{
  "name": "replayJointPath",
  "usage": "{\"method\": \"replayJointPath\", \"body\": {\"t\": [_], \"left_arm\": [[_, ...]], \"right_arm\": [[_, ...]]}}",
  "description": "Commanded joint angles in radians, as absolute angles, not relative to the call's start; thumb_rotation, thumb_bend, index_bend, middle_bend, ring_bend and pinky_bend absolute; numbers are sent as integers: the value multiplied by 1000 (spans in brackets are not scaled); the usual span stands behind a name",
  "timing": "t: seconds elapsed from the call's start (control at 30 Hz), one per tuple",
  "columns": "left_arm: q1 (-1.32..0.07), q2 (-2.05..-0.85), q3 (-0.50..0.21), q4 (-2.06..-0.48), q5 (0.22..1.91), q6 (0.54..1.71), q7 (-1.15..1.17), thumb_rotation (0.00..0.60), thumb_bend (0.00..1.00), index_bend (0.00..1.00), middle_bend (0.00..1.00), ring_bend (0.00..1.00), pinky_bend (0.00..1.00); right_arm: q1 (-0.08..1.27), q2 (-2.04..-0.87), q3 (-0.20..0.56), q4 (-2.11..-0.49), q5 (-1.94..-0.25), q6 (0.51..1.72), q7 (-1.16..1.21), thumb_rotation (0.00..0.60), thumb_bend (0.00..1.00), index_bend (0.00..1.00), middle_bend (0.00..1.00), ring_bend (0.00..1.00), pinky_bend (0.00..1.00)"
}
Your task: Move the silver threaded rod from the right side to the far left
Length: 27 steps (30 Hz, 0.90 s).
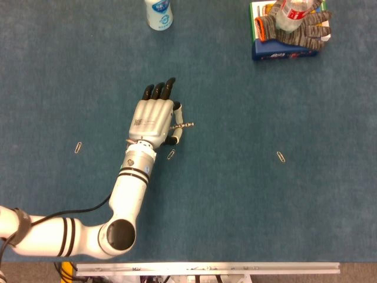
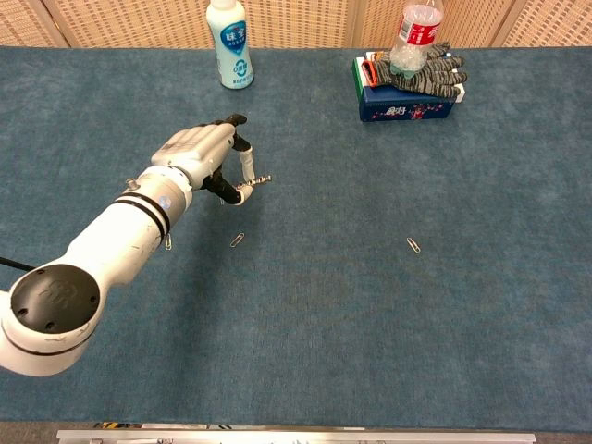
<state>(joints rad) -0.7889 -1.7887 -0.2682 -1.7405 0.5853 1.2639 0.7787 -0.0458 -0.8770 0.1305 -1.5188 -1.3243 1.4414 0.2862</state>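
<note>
My left hand [image 1: 152, 119] [image 2: 202, 155] hangs above the blue table, left of centre, palm down with dark fingertips pointing away. It pinches the silver threaded rod [image 1: 183, 125] [image 2: 256, 183] between thumb and a finger. The rod pokes out to the right of the hand, roughly level; only its left end is hidden between the fingertips. My right hand shows in neither view.
A white bottle [image 1: 159, 14] [image 2: 228, 43] stands at the far edge. A blue box [image 1: 285, 50] with a striped glove and a clear bottle on it sits far right. Paperclips lie at the left [image 1: 78, 147], under the hand [image 1: 171, 154] and at the right [image 1: 281, 157].
</note>
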Motion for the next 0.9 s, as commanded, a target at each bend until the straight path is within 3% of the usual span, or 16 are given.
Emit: {"method": "replayJointPath", "body": {"t": [0.03, 0.9], "left_arm": [[-773, -1766, -249, -1780, 602, 1279, 767, 600, 359, 527, 0, 0, 0], [-653, -1627, -170, -1938, 676, 1368, 664, 600, 359, 527, 0, 0, 0]], "right_arm": [[-46, -876, 129, -1524, -1327, 1443, 282, 600, 168, 228, 113, 0, 0], [-49, -874, 113, -1556, -1349, 1460, 246, 600, 169, 228, 113, 0, 0]]}}
